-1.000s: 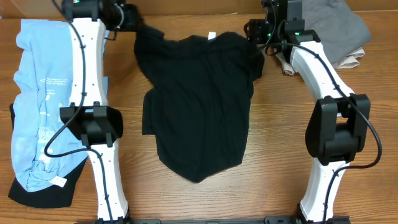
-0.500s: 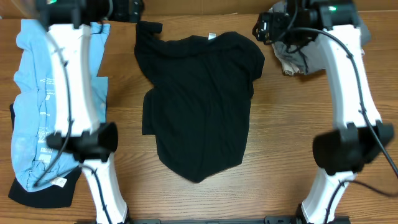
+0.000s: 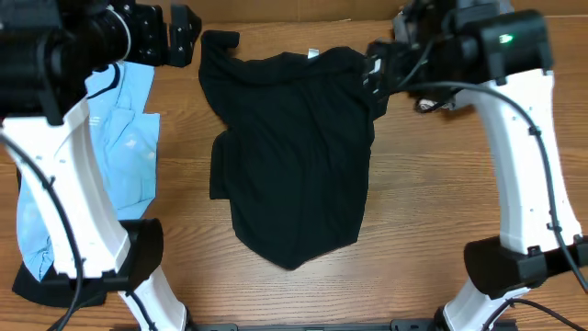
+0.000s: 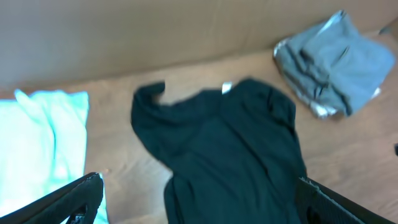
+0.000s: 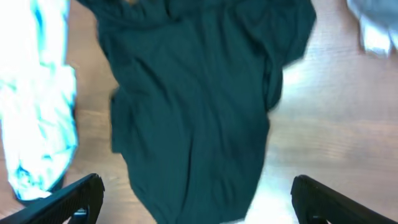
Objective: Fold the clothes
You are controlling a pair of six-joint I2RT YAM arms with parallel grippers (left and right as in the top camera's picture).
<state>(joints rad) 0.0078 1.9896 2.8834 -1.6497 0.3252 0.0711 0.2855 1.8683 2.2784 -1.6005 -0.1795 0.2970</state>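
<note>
Both claws stand wide open and empty. The left claw hangs just left of the black tee's far sleeve, and the right claw is above its other shoulder. The tee lies spread mid-table, its long axis running far to near, with the collar and white label at the far edge and the hem toward the arms' bases.
</note>
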